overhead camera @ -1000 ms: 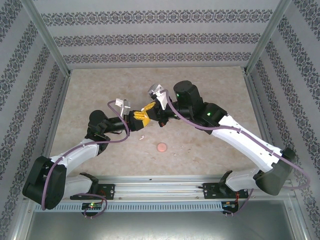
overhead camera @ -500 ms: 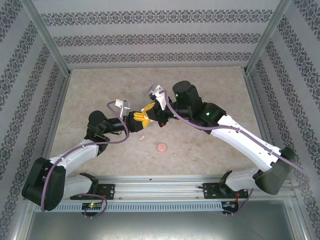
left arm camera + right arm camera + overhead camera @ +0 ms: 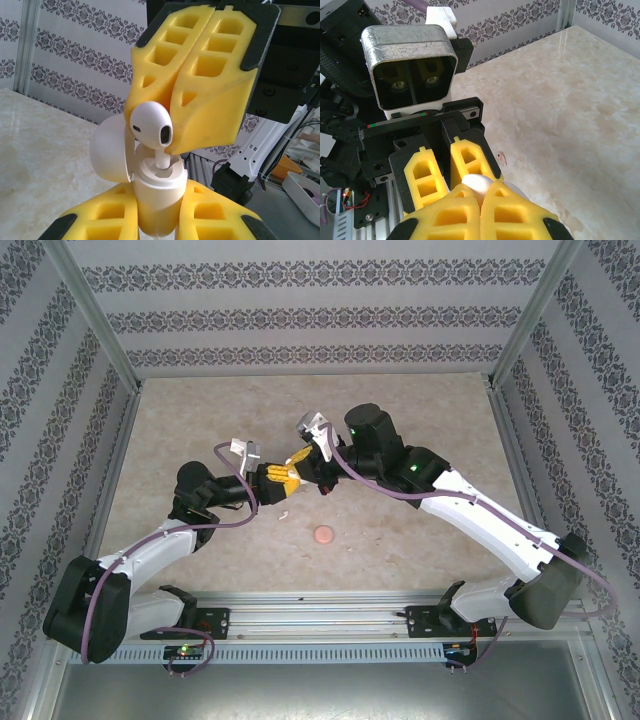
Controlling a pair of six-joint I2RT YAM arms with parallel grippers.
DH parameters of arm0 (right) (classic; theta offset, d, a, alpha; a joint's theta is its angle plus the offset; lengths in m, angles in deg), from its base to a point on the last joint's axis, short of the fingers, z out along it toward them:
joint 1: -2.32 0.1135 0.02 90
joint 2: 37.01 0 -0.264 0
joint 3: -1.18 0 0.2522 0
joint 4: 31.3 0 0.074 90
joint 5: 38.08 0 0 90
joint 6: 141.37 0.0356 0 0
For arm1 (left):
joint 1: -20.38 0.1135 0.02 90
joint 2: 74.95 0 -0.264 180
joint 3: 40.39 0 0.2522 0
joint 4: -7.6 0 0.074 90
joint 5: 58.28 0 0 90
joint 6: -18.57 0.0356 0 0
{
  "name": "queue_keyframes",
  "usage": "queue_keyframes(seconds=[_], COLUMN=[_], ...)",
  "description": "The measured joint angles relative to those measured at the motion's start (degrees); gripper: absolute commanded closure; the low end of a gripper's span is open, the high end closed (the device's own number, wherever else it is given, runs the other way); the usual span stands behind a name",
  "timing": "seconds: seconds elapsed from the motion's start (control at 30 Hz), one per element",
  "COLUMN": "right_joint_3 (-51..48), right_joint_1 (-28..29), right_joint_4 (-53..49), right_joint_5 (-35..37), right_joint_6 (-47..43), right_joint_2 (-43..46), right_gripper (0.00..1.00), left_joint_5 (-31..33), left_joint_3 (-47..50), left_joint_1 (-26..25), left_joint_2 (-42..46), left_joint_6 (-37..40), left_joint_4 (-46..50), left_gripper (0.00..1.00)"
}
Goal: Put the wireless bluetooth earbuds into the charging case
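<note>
My two grippers meet in the air above the beige marbled table [image 3: 200, 420], earbud over case.
My left gripper [image 3: 159, 200] clamps its yellow foam fingers on the small white plastic charging case [image 3: 157, 182], which stands upright with its round lid [image 3: 107, 150] swung open. My right gripper [image 3: 175, 135] pinches the glossy white stemmed earbud [image 3: 150, 125], stem down at the case's mouth. A flat round pink disc [image 3: 323, 535] lies on the table, and near it is a tiny pale piece [image 3: 284, 513], perhaps another earbud.

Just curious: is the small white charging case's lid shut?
No, the small white charging case has its rounded white lid swung open beside the white earbud.
</note>
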Motion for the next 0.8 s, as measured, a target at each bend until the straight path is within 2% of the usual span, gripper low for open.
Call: queue_keyframes(seconds=[0.8], right_joint_3=[-2.9], right_joint_1=[0.0], right_joint_4=[1.2], right_joint_5=[0.1], right_joint_6=[3.1], right_joint_2=[1.6], right_gripper=[0.97], left_joint_5=[1.4], left_joint_3=[0.0], left_joint_1=[-0.3], left_joint_2=[1.9], left_joint_6=[1.6], left_joint_4=[3.8], left_gripper=[1.00])
